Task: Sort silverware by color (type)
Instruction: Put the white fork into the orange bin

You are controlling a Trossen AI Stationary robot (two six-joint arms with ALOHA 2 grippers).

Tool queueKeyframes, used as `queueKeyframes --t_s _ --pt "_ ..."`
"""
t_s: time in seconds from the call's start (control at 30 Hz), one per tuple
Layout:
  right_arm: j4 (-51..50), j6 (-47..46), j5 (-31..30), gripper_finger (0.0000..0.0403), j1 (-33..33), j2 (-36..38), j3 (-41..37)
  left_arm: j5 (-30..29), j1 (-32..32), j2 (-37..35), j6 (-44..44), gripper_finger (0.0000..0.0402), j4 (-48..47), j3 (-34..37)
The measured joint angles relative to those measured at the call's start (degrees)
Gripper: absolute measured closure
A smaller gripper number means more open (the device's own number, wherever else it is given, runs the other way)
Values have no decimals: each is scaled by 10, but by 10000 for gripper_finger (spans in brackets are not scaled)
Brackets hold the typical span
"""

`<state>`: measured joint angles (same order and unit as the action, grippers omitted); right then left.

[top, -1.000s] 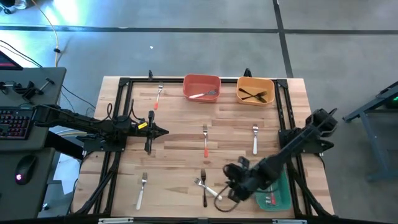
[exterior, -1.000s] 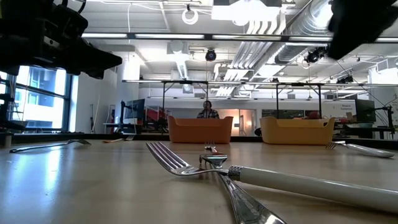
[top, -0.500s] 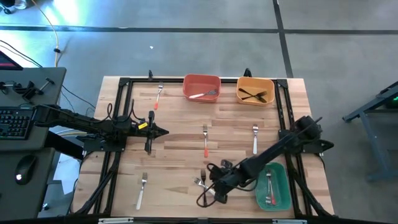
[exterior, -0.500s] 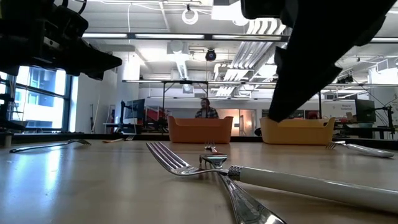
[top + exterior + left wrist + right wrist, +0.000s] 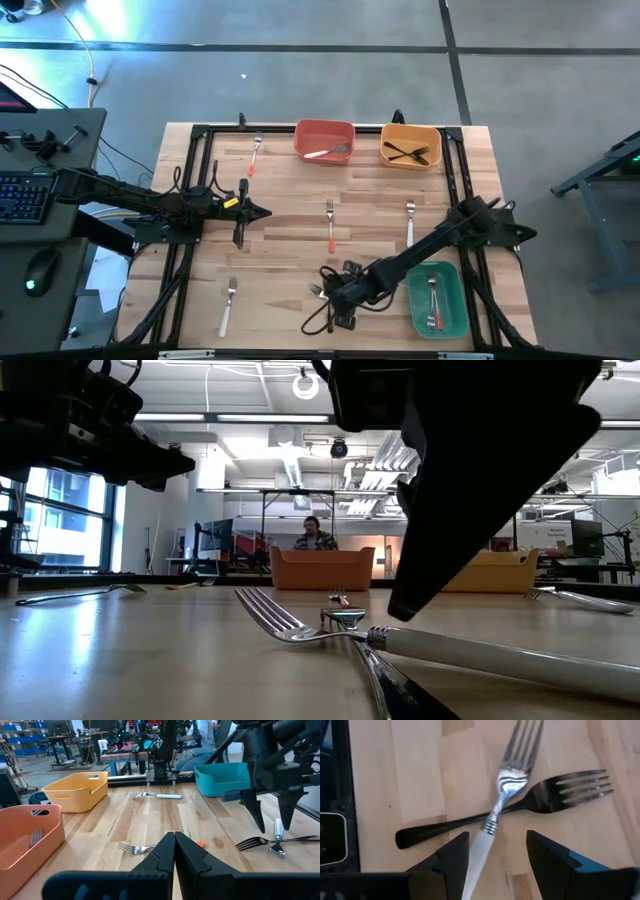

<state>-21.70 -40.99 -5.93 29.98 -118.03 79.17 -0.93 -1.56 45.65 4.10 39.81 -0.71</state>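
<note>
A white-handled fork (image 5: 492, 815) lies crossed over a black-handled fork (image 5: 470, 822) near the table's near edge (image 5: 322, 290). My right gripper (image 5: 495, 855) is open and points down just above them. One finger stands on each side of the white handle, clear of it, as the left wrist view also shows (image 5: 272, 822). My left gripper (image 5: 265, 212) is shut and waits above the table's left half. More forks rest flat on the wood: a red-handled one (image 5: 330, 226), a white one (image 5: 410, 224), another white one (image 5: 228, 305) and a red one (image 5: 255, 155).
At the far edge stand a red-orange bin (image 5: 324, 128) holding a white fork and a yellow bin (image 5: 411, 132) holding black forks. A teal bin (image 5: 452, 300) with red-handled forks sits under my right arm. A black frame rims the table. People sit in the room beyond.
My right gripper has swung from beside the teal bin toward the table's left and come down over the crossed forks. In the low view it now fills the space above them. The forks have not moved.
</note>
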Motion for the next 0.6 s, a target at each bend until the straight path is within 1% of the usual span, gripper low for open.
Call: queueKeyframes --t_s 0.17,0.33,0.43,0.6 --pt "-49 -4 2 222 -10 -24 31 0 0 0 0 401 -2 0" --pt "-51 -7 20 225 -20 -33 33 0 0 0 0 401 -5 0" --pt "-60 -4 20 242 -20 -32 33 0 0 0 0 401 -10 0" --pt "-72 13 33 290 -24 -32 33 0 0 1 0 401 -10 0"
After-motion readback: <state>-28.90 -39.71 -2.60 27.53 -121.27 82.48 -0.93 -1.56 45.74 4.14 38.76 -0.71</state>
